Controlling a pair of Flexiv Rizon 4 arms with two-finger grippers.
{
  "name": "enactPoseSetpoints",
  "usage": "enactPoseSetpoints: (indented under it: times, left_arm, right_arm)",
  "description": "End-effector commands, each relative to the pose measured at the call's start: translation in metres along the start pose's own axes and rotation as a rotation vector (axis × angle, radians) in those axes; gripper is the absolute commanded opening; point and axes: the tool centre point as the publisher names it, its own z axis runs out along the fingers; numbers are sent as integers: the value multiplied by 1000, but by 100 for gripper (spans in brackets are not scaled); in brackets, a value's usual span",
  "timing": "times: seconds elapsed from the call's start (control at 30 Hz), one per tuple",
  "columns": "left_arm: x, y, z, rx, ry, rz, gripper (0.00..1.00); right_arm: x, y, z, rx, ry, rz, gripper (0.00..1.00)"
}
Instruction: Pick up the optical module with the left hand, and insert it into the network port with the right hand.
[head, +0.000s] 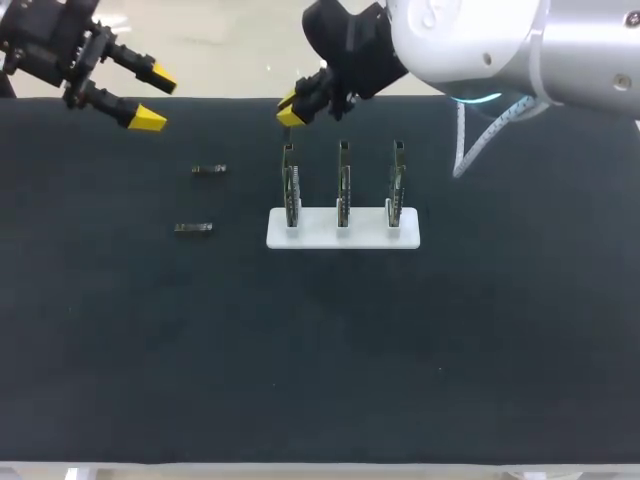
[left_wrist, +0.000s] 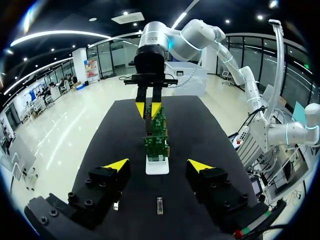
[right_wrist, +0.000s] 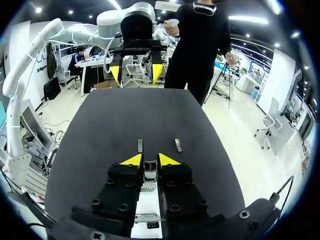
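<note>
A black cloth-covered table (head: 320, 380) fills the head view. The large silver right arm (head: 480, 40) reaches in from the upper right. Its right gripper (head: 292, 108) hangs directly over the leftmost of three upright green circuit boards (head: 343, 185), which stand in a row on a flat white plastic base (head: 343, 232) at mid-table. Its yellow-tipped fingers sit close together, seemingly clamped on a narrow dark held module (left_wrist: 148, 112) pointing down at that board. The left gripper (head: 155, 99) hovers at the far left corner, fingers spread apart, holding nothing. Two small grey metal optical modules lie flat left of the base, well apart from each other, one farther (head: 208, 169) and one nearer (head: 193, 228).
</note>
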Motion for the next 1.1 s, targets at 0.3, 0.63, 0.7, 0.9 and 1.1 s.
enactPoseSetpoints:
  times: [0.3, 0.63, 0.7, 0.9, 1.1]
  left_arm:
    - [0, 0, 0, -1, 3, -1, 100]
    - [0, 0, 0, -1, 3, -1, 100]
    - [0, 0, 0, -1, 3, -1, 100]
    - [0, 0, 0, -1, 3, -1, 100]
    - [0, 0, 0, -1, 3, -1, 100]
  right_arm:
    - [2, 1, 2, -6, -7, 6, 0]
    - [3, 3, 2, -10, -11, 6, 0]
    - [4, 2, 3, -9, -12, 5, 0]
    - [6, 1, 4, -8, -12, 2, 0]
    - [4, 2, 1, -11, -4, 3, 0]
